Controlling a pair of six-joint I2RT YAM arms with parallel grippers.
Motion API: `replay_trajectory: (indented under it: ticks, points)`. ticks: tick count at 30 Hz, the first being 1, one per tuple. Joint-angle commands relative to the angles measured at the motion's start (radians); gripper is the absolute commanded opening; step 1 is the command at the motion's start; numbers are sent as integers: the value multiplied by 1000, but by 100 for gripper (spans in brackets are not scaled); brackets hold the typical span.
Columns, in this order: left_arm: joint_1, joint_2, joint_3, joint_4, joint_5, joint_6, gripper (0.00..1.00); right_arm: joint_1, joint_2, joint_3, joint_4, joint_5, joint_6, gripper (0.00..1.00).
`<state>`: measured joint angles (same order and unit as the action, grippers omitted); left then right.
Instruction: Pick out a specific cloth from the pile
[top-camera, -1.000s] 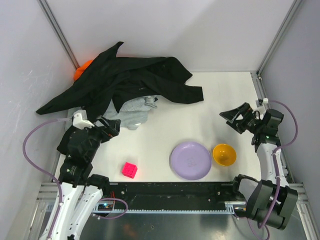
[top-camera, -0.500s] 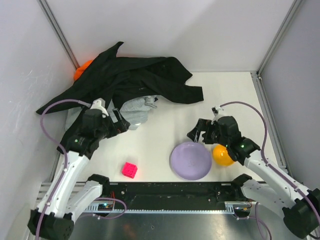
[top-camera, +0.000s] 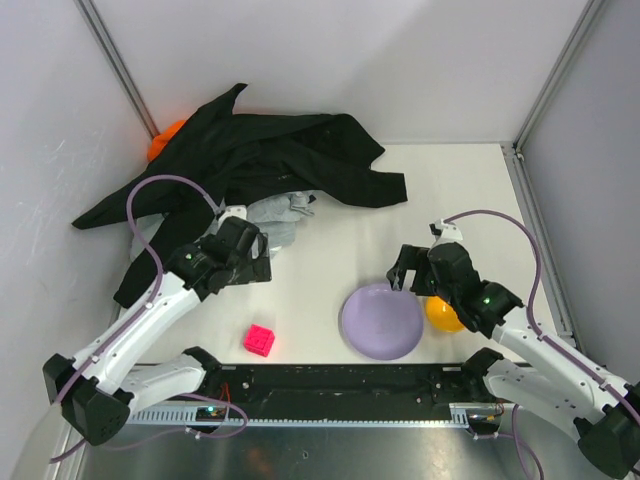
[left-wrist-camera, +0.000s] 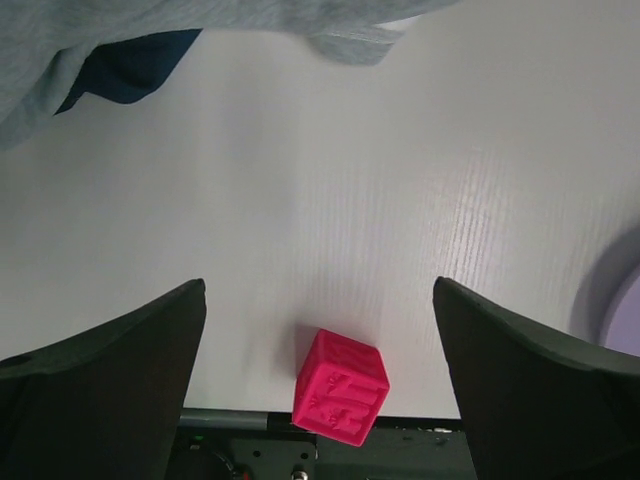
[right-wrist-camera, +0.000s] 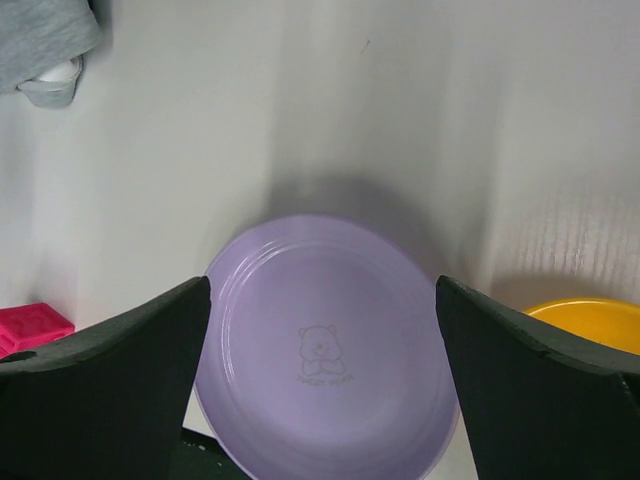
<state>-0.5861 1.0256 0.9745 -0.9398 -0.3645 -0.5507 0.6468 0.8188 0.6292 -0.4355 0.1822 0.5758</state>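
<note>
The pile (top-camera: 270, 160) lies at the back left: a big black garment over a light grey cloth (top-camera: 275, 215), with a bit of orange (top-camera: 165, 140) behind. The navy cloth (left-wrist-camera: 130, 65) shows only in the left wrist view, as a dark blue patch under the grey cloth (left-wrist-camera: 150, 30). My left gripper (top-camera: 258, 268) hangs open and empty over bare table just in front of the grey cloth; in its own view (left-wrist-camera: 318, 290) nothing is between the jaws. My right gripper (top-camera: 402, 272) is open and empty above the purple plate (right-wrist-camera: 325, 340), its jaws wide apart (right-wrist-camera: 322, 285).
A pink cube (top-camera: 261, 340) sits near the front edge, also seen in the left wrist view (left-wrist-camera: 340, 388). The purple plate (top-camera: 380, 322) and an orange bowl (top-camera: 445, 312) stand at the front right. Walls close in on the left, back and right.
My left gripper has swung forward and right, up to the front of the grey cloth. My right arm has come in from the right wall to above the purple plate.
</note>
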Motion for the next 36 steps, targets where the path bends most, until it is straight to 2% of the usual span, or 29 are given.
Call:
replay_trajectory:
  ticks: [1, 10, 20, 28, 36]
  points:
    - [-7, -18, -2, -32, -99, -73, 100, 6, -16, 38, -12, 47, 9, 99]
    - [-7, -58, -14, -23, -112, -68, 100, 7, -1, 38, 12, 16, 2, 99]
    - [-7, 8, 39, 4, -68, 36, 100, 8, 52, 40, 69, -21, 2, 99]
    - [-29, 218, 128, 32, -84, 91, 100, 3, 54, 39, 47, -22, -25, 99]
    - [-179, 526, 323, 32, -257, 135, 100, -20, 13, 39, -2, -20, -28, 99]
